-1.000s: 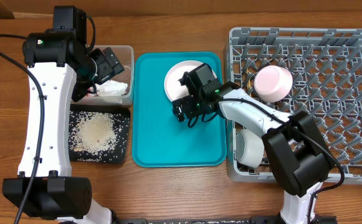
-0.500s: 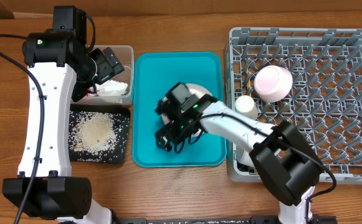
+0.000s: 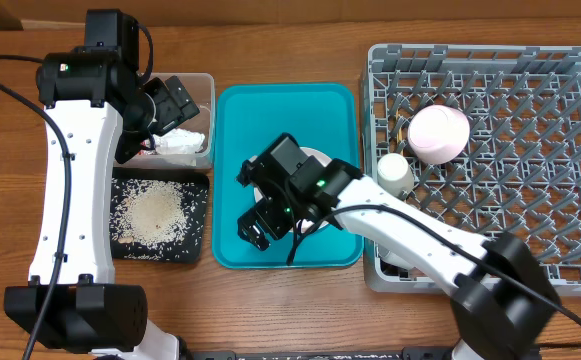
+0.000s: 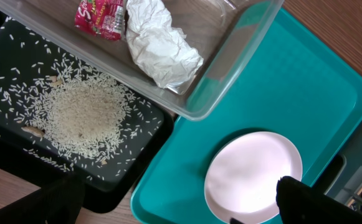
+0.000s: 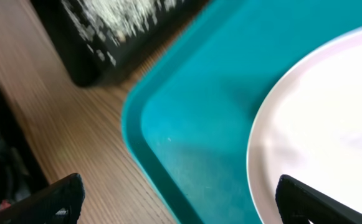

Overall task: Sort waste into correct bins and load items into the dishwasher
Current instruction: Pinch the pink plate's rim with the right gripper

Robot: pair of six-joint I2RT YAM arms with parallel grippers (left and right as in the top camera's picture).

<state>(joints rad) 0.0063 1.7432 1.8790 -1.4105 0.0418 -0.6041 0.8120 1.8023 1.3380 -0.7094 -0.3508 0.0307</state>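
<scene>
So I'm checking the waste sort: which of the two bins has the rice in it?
The shallow black tray: rice covers its floor. The clear tub beside it holds the red-and-white wrapper and tissue wad.

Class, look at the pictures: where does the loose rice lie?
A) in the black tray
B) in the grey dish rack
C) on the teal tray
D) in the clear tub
A: the rice lies heaped in the black tray, next to the clear tub, which holds the wrapper and the tissue.

Table (image 3: 235, 305), tub (image 3: 210, 110), black tray (image 3: 160, 258), teal tray (image 3: 240, 130), rack (image 3: 530, 200)
</scene>
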